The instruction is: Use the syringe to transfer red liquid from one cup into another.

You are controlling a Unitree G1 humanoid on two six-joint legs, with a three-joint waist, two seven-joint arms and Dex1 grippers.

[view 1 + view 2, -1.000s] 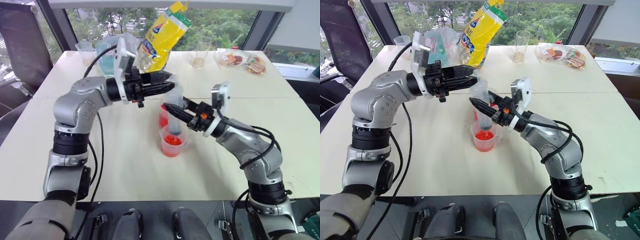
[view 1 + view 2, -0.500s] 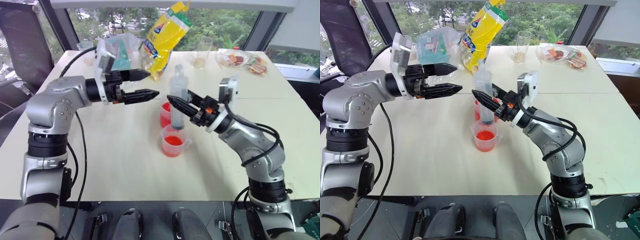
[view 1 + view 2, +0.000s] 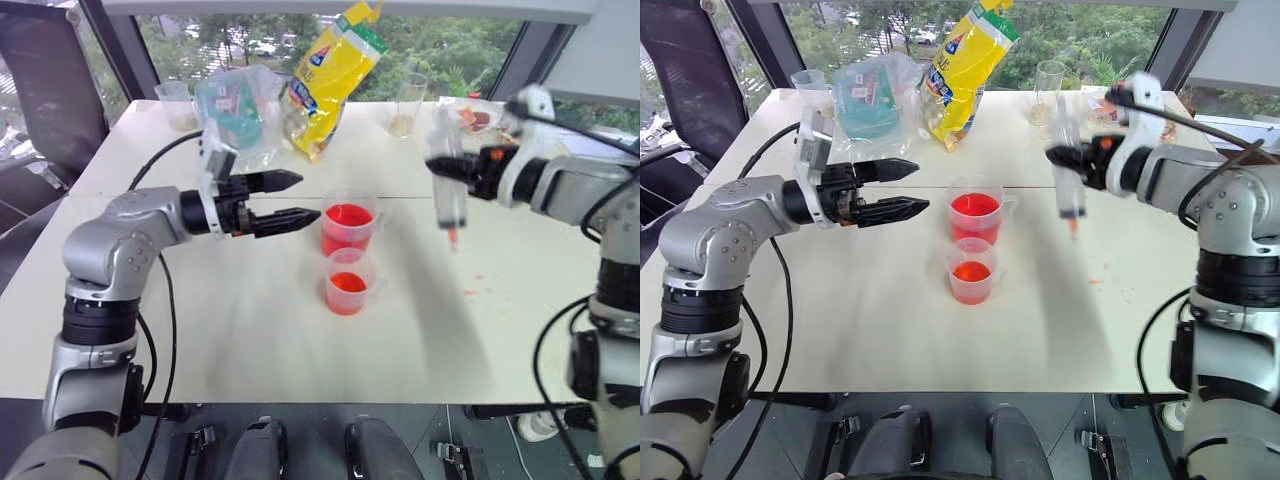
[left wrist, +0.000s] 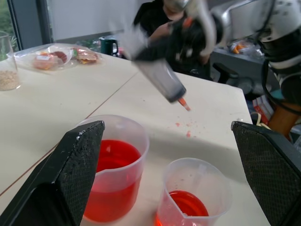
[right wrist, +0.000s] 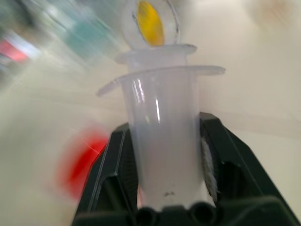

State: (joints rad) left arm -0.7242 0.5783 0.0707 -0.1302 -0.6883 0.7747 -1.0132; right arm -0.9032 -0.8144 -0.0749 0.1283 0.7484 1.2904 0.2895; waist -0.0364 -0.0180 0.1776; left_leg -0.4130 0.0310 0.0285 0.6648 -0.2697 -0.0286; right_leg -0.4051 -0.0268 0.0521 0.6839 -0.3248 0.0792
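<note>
Our right end effector (image 3: pixel 1077 165) is clamped on the syringe (image 3: pixel 1068 178), upright, tip down, off to the right of both cups (image 3: pixel 976 216) on the worktop (image 3: pixel 890 320). Left end effector (image 3: pixel 902 190) gapes wide, empty, nearer them.

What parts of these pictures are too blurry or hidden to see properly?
- Syringe: blurred in the head views, so any liquid inside cannot be told.
- Right wrist view: the right gripper hides the syringe's lower barrel and tip; the red smear beside it is too blurred to say which cup.
- Snack packets at the table's far side: too small to identify.
- Left wrist view: the smaller cup's base is cut off by the edge.
</note>
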